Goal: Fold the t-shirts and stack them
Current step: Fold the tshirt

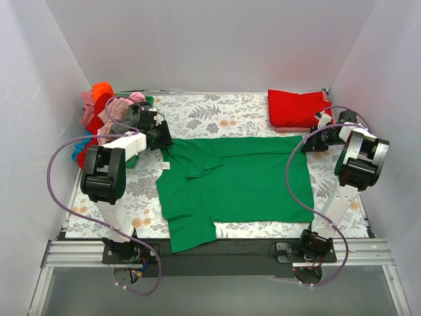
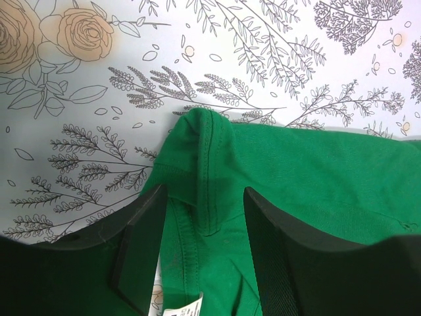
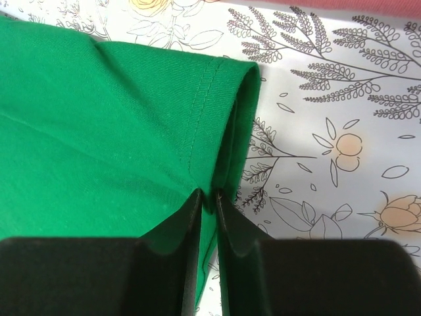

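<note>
Across the middle of the floral-print cloth on the counter we see the green t-shirt lying flat, with a folded red t-shirt at the far right corner. By its collar the left pincer stands with jaws apart, straddling a raised ridge of green fabric. At the shirt's far right corner the right pincer shows only a slit between its jaws where the folded hem runs in, and we cannot tell whether it grips.
</note>
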Available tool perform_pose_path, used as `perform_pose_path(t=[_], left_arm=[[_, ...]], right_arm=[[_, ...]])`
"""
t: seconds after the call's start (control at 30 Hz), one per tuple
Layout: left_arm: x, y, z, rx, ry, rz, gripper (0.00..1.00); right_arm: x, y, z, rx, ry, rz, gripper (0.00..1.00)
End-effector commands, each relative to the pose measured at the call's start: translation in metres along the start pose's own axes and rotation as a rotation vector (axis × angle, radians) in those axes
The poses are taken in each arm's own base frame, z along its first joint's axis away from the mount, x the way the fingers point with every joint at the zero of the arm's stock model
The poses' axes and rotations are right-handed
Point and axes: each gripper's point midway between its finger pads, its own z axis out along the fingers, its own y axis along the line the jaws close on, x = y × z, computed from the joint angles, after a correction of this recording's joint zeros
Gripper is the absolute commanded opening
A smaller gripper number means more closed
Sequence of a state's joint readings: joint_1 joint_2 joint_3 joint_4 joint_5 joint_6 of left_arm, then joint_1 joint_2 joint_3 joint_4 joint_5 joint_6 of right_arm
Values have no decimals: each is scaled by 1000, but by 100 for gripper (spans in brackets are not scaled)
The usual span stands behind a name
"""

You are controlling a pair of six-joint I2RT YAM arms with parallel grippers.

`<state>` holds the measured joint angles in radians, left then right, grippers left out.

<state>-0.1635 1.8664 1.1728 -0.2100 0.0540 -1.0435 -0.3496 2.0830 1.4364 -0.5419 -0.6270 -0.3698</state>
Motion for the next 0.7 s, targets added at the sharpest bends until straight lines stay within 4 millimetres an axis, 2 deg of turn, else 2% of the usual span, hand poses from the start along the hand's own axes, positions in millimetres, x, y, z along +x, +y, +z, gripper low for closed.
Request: perform_pose_path(t=[0.0,0.2,0.33,0.43,0.67], left_arm=[[-18,-3,-9,9,-43,10,49],[-17,-2,-9,7,-41,10,49],[-17,-1,-9,5,-42,10,49],[-17,-2,-9,6,-41,11,49],[-18,-2,-10,4,-45,13,49]], right_arm=[[-18,0,-14,21,-40,-46,21],[-18,2,-14,12,-42,-50,20],[-18,4,-15,9,-43,-50,6],[-22,7,-19,7,-54,-61,1],[-26,10,-29,7,-76,-65,1]])
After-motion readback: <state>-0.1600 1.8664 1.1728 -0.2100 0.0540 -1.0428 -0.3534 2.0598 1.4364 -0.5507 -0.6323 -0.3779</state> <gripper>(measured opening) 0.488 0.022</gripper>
